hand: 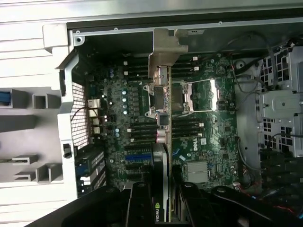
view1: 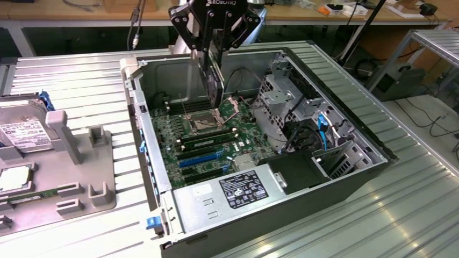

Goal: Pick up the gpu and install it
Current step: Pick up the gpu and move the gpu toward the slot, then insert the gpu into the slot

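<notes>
The gpu (view1: 213,80) hangs on edge above the open computer case (view1: 147,156), with my gripper (view1: 213,56) shut on its upper edge. In the wrist view the gpu (hand: 163,142) appears edge-on as a thin card, its silver bracket (hand: 166,47) at the far end, held between the black fingers (hand: 141,203). It hovers over the motherboard (hand: 118,109), roughly above the CPU socket (view1: 204,122). The blue slots (view1: 197,158) lie lower on the board, toward the power supply.
Inside the case are a power supply (view1: 244,191), a metal drive cage (view1: 281,99) and blue cables (view1: 324,131). On the exterior view's left, a grey fixture tray (view1: 79,177) holds a hard drive (view1: 21,134).
</notes>
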